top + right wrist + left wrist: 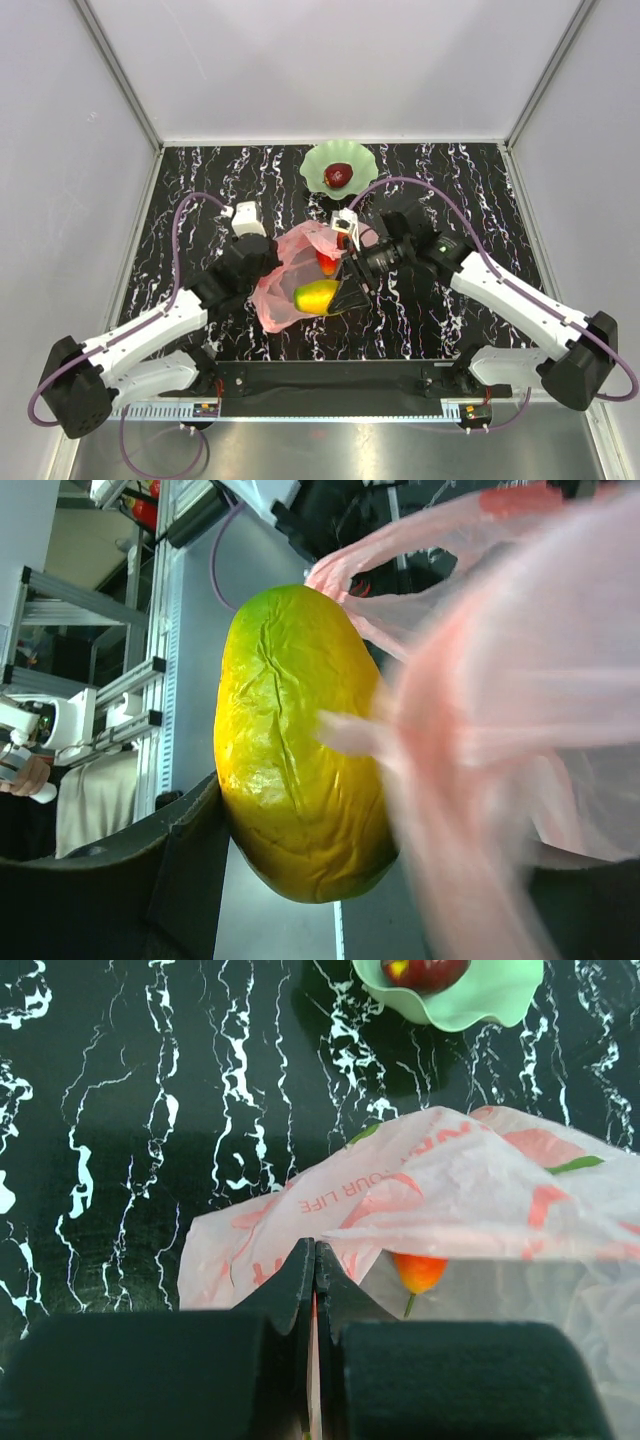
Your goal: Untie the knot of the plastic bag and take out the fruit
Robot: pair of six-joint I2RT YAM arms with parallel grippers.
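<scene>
The plastic bag (430, 1190) is looking thin, crinkly and translucent; the mango (300, 750) is showing glossy, creased skin; the dish (480, 1005) is shining smoothly.

There is one plastic bag (285, 285), pink and thin. There is one green dish (312, 170). I count three pieces of fruit: one dark red fruit (338, 176), one mango-like fruit (318, 296) that is yellow and green, and one small red-orange fruit (327, 262). Whether more pieces lie under the plastic, I cannot tell. The arms are two, the left arm (150, 330) and the right arm (510, 290). Each arm carries one gripper, so there are two: the left gripper (315, 1265) and the right gripper (348, 285). There are two purple cables, the left cable (180, 240) and the right cable (420, 182). There is one table (450, 200), black with white veins.
</scene>
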